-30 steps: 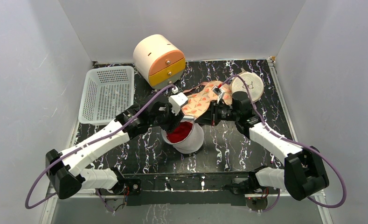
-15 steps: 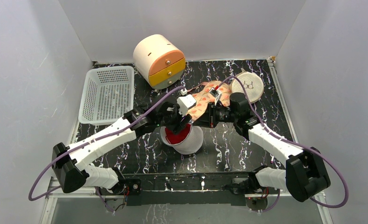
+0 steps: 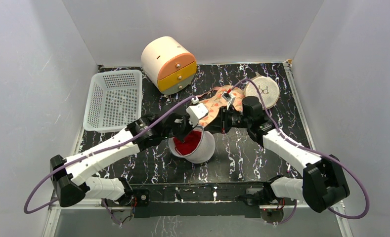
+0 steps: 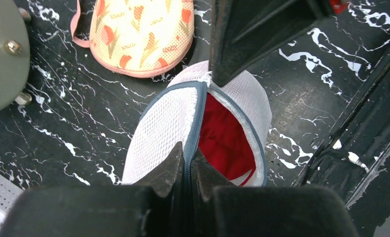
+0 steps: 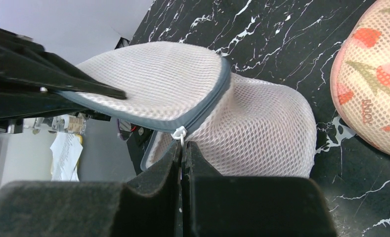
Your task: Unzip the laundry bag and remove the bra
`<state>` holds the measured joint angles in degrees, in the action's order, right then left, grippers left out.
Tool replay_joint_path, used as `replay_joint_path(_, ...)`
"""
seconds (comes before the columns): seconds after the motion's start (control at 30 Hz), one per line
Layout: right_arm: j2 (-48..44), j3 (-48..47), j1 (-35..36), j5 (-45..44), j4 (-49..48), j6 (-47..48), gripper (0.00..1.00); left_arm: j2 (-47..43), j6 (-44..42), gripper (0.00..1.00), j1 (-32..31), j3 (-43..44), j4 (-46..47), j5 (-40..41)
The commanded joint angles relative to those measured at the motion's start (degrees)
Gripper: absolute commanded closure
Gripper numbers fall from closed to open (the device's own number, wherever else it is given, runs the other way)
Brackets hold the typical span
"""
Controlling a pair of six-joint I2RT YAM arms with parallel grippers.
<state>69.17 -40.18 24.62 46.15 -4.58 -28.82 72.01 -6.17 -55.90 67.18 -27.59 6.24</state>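
The white mesh laundry bag (image 3: 201, 149) stands mid-table, its blue-grey rimmed lid part open. The red bra (image 3: 188, 141) shows inside it, and also in the left wrist view (image 4: 226, 138). My left gripper (image 3: 191, 130) is shut on the blue-grey rim of the lid flap (image 4: 198, 116), with its fingertips (image 4: 176, 159) pinching the band. My right gripper (image 3: 214, 126) is at the bag's far right side, shut on the white zipper pull (image 5: 179, 133). The mesh wall (image 5: 262, 131) bulges just beyond its fingers.
A tulip-print pink-edged pouch (image 3: 215, 105) lies just behind the bag, also in the left wrist view (image 4: 139, 32). A beige mesh round pouch (image 3: 263, 91) sits at back right. A white perforated basket (image 3: 113, 98) is at back left, and a cream and orange drawer unit (image 3: 169, 64) at the back.
My left wrist has shifted slightly right over the bag's rim. My right gripper has shifted slightly left. The bag has tipped slightly to the left.
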Motion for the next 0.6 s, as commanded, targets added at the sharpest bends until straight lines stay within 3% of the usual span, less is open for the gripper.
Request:
replay_joint_path(0.0,2.49,-3.0,-1.58,0.37,-1.04,1.05,1.0,-6.79,-1.67,1.0,-0.2,1.54,-1.37,0.65)
replay_joint_path(0.33,7.29,-7.48,-1.72,7.74,2.46,7.4,1.0,-13.97,-2.94,1.0,-0.18,1.49,2.9,-8.9)
replay_joint_path(0.57,10.11,-8.54,-1.33,14.93,-1.02,7.76,1.0,-16.13,-3.3,1.0,-0.18,0.92,8.64,-12.19)
